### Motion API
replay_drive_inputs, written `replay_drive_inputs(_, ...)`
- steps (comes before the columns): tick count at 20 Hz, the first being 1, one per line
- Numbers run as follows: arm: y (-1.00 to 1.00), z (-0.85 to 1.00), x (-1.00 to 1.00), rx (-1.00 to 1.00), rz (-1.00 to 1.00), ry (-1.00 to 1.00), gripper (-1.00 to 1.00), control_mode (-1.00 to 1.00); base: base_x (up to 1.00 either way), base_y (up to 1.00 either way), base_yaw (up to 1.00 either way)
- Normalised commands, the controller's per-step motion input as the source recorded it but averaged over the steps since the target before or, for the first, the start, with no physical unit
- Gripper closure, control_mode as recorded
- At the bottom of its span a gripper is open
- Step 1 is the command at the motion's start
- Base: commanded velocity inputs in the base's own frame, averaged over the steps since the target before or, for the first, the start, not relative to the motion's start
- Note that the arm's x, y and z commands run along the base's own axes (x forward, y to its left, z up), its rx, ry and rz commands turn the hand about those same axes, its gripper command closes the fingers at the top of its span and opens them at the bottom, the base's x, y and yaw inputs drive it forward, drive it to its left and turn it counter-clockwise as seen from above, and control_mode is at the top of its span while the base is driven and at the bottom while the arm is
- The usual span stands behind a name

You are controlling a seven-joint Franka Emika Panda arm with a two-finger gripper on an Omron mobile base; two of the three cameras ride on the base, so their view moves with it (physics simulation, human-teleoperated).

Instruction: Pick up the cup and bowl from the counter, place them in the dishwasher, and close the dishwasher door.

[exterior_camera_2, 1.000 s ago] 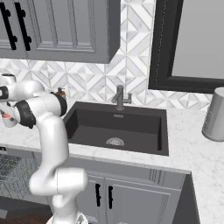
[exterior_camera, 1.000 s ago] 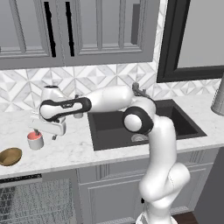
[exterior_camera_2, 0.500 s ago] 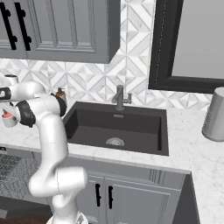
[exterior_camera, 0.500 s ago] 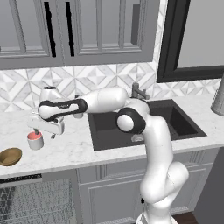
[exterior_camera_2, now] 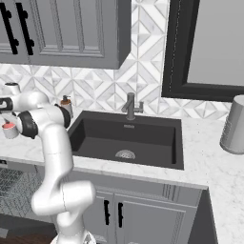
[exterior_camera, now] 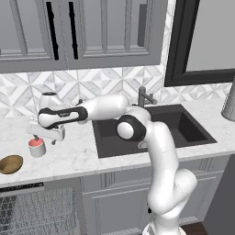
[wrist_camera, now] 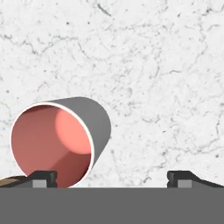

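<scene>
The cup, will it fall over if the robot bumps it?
Probably not easily: the cup is short and stands upright on the counter. It looks empty, so likely light and may slide instead. The open gripper sits off-centre, so one fingertip could nudge its rim.

Grey, salmon-lined cup (wrist_camera: 61,140); brown bowl (exterior_camera: 10,164)

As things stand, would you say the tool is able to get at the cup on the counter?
Probably yes. The open tool hangs just above the cup, with nothing between them; the bowl sits apart. In the hand view the cup lies off-centre, near one fingertip, so a small shift seems needed.
</scene>
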Motion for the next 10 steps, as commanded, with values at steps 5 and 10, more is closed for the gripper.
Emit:
replay_drive_inputs(5, 0.15, -0.06, 0.05, 0.00, 0.05, -0.03, -1.00, -1.00, 0.00, 0.00, 0.00)
replay_drive_inputs(10, 0.08, -0.15, 0.09, 0.00, 0.02, -0.01, -1.00, -1.00, 0.00, 0.00, 0.00)
